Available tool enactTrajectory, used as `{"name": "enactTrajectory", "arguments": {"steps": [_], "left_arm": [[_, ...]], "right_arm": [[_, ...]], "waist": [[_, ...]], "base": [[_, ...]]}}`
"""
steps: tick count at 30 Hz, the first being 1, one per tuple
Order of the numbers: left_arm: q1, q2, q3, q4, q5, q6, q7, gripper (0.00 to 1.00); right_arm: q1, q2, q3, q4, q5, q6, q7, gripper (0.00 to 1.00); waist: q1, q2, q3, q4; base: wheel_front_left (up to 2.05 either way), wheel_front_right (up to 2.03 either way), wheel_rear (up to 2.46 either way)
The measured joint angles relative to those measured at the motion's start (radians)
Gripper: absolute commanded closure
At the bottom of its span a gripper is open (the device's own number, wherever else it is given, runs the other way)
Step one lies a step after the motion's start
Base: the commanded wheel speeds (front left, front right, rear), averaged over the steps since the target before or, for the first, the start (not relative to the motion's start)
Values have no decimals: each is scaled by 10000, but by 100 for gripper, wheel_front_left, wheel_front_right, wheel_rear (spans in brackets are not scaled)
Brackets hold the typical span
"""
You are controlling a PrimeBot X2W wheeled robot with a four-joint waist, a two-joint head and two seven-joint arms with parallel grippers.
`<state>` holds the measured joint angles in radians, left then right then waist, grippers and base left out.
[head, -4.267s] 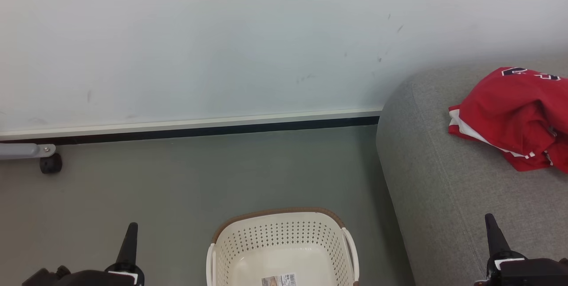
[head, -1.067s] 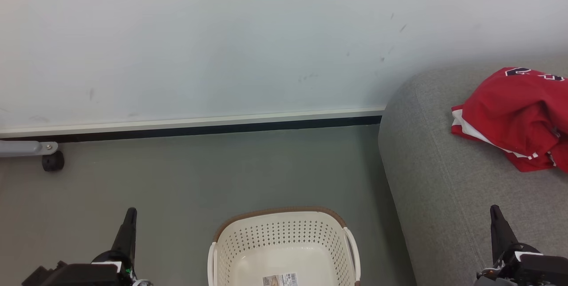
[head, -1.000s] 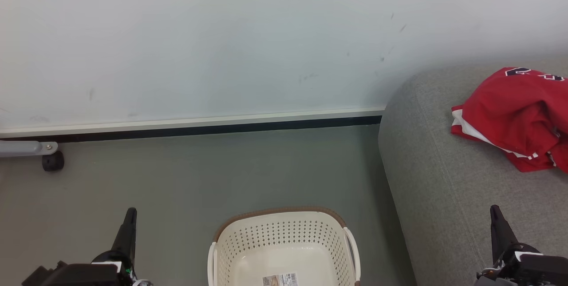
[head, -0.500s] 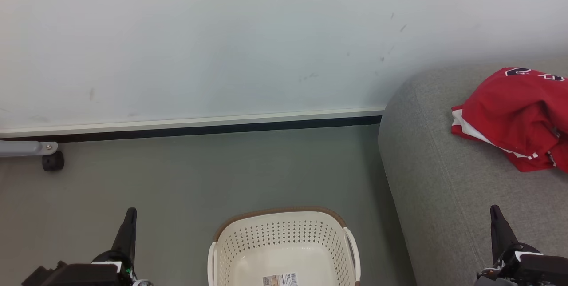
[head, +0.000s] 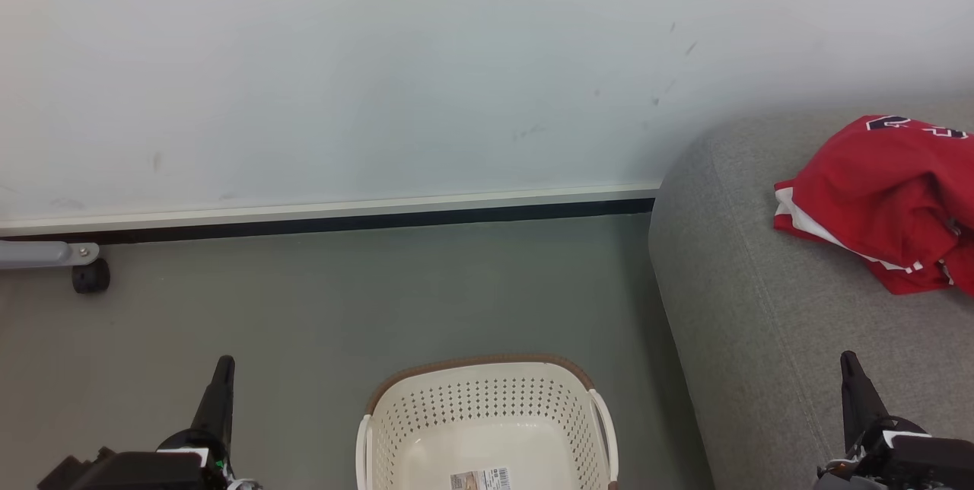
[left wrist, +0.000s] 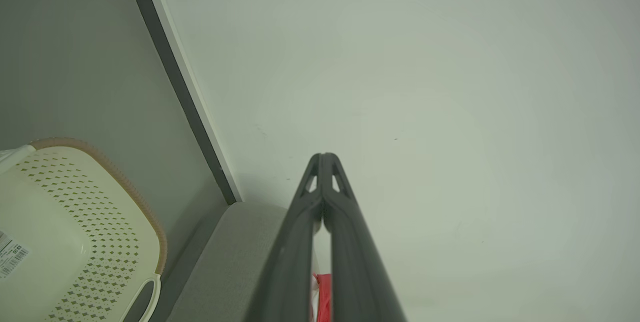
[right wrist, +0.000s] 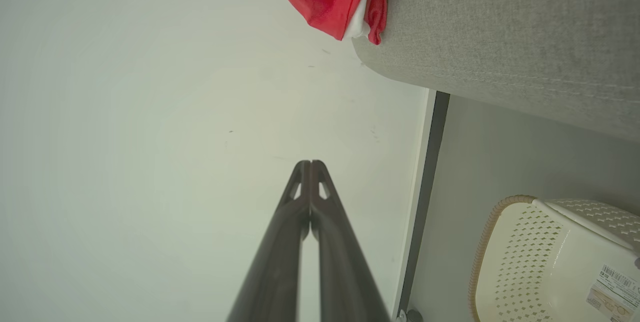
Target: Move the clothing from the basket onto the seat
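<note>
Grey-upholstery hazard: risking the loosely bunched clothing [head: 875,201] slipping off the rounded seat [head: 761,322] at far right; parking left pincer [head: 224,364] and right pincer [head: 847,359] fully closed, gripping nothing.

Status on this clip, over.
Left end effector shut, right end effector shut, both empty. Clothing on seat. Basket, visible part, holds no fabric. No obstruction seen.
</note>
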<state>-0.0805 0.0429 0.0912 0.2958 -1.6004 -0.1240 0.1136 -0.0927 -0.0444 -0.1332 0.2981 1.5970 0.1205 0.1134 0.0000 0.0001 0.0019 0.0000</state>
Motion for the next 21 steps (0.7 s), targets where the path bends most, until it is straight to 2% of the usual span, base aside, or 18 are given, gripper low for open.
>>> {"name": "enactTrajectory", "arguments": {"steps": [21], "left_arm": [[0,0,0,-2,0,0,0,100]], "right_arm": [[0,2,0,-4,0,0,0,100]], "waist": [[0,0,0,0]], "base": [[0,0,0]]}}
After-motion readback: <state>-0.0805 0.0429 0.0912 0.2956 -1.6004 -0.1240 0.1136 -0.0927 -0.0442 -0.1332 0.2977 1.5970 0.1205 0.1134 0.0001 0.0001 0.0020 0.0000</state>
